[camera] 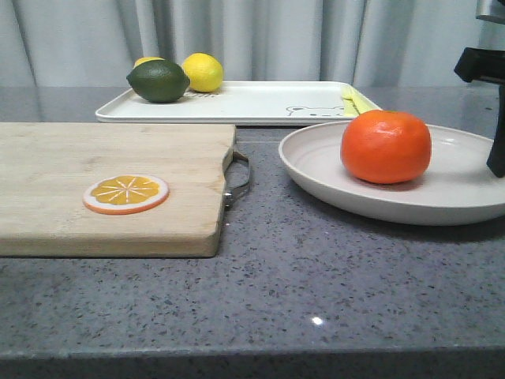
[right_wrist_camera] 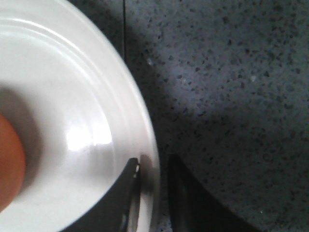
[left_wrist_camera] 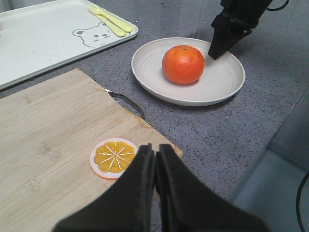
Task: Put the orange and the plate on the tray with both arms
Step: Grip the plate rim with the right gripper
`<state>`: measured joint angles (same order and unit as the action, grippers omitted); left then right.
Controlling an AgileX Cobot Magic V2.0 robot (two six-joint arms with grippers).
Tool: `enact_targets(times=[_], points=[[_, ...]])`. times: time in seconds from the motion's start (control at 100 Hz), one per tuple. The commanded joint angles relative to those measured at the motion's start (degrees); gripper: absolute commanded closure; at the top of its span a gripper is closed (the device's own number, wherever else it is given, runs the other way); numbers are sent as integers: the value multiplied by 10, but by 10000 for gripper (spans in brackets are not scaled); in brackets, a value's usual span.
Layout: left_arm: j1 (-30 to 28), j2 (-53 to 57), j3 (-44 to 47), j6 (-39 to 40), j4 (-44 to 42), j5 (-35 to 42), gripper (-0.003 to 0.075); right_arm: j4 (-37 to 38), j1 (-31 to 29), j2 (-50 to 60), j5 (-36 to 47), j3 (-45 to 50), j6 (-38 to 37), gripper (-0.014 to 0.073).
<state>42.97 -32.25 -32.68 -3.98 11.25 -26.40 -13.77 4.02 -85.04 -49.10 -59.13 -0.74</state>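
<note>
The orange (camera: pixel 386 146) sits on the beige plate (camera: pixel 394 201), which rests on the grey counter at the right. Behind it lies the white tray (camera: pixel 260 106) with a bear face. My right gripper (right_wrist_camera: pixel 153 162) is open a little and straddles the plate's (right_wrist_camera: pixel 72 96) rim: one finger inside, the other outside with a thin strip of counter showing between it and the rim. The orange (right_wrist_camera: pixel 9 164) shows at the edge of that view. My left gripper (left_wrist_camera: pixel 154 147) is shut and empty above the wooden board's corner, well away from the orange (left_wrist_camera: pixel 182 64) and plate (left_wrist_camera: pixel 217 82).
A wooden cutting board (camera: pixel 95 174) with a metal handle fills the left, with a flat orange slice (camera: pixel 126 193) on it. A dark green lime (camera: pixel 158 80) and a lemon (camera: pixel 203 72) lie on the tray's far left end; yellow cutlery (camera: pixel 355 101) lies at its right end.
</note>
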Motion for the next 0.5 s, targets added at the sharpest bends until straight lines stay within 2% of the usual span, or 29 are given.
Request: enact_targets(times=[0.0, 0.27, 0.49], points=[[-1, 0, -16, 2, 8, 44, 739, -8, 0, 15, 11, -18, 7, 508], [-1, 0, -16, 2, 8, 44, 739, -8, 0, 15, 8, -18, 7, 654], [-1, -2, -16, 2, 8, 44, 739, -13, -1, 15, 6, -18, 7, 662]])
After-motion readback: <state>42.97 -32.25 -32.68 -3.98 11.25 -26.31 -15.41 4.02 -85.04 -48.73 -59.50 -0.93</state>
